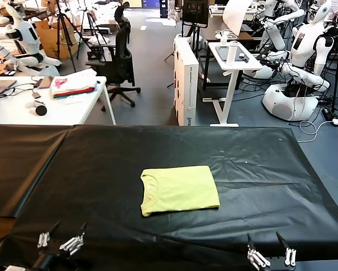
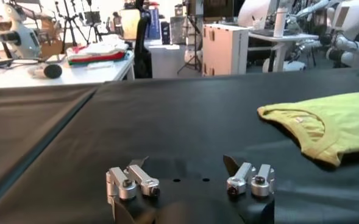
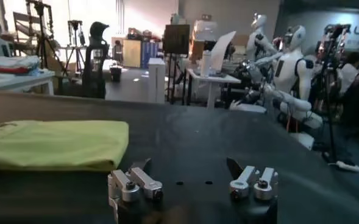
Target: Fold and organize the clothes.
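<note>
the lime yellow-green t-shirt [image 1: 179, 189] lies folded into a neat rectangle on the black tabletop [image 1: 259, 164], about midway across it. its ribbed round neck faces the robot's left, and the folded edges sit flat against the cover. no hand touches it.

the left hand [image 1: 60, 241] hangs low over the near edge of the tabletop, to the left of the t-shirt and closer to the robot, well apart from it. its fingers [image 2: 133, 181] are spread wide with nothing between them.

the right hand [image 1: 268, 255] hangs over the same near edge, to the right of the t-shirt and closer to the robot, also well apart. its fingers [image 3: 252, 182] are likewise released and grasp nothing.

beyond the t-shirt, past the far left corner of the tabletop, a white table [image 1: 95, 90] carries a pile of red, white and pink fabric [image 1: 74, 86].
</note>
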Controlling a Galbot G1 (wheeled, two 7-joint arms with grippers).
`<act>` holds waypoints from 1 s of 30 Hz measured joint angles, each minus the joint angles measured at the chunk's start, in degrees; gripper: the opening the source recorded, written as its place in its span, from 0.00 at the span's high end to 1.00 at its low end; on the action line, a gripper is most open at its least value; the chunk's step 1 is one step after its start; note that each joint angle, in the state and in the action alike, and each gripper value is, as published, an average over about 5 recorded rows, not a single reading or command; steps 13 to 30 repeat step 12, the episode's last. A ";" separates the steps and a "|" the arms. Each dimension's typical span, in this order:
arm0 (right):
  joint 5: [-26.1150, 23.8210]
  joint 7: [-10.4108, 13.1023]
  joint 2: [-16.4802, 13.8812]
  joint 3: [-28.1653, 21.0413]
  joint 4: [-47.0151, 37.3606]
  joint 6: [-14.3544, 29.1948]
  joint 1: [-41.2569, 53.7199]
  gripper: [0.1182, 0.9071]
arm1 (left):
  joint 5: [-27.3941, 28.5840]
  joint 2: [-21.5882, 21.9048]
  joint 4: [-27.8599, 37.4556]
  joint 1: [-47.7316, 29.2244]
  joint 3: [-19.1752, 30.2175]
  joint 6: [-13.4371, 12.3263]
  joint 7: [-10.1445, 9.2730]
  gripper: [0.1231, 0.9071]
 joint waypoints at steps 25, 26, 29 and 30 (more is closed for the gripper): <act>-0.57 0.70 -0.12 -1.86 -0.18 -2.16 1.39 0.00 | 0.00 -0.28 -0.56 0.29 -0.74 1.56 0.42 0.00; -0.57 0.70 -0.12 -1.86 -0.18 -2.16 1.39 0.00 | 0.00 -0.28 -0.56 0.29 -0.74 1.56 0.42 0.00; -0.57 0.70 -0.12 -1.86 -0.18 -2.16 1.39 0.00 | 0.00 -0.28 -0.56 0.29 -0.74 1.56 0.42 0.00; -0.57 0.70 -0.12 -1.86 -0.18 -2.16 1.39 0.00 | 0.00 -0.28 -0.56 0.29 -0.74 1.56 0.42 0.00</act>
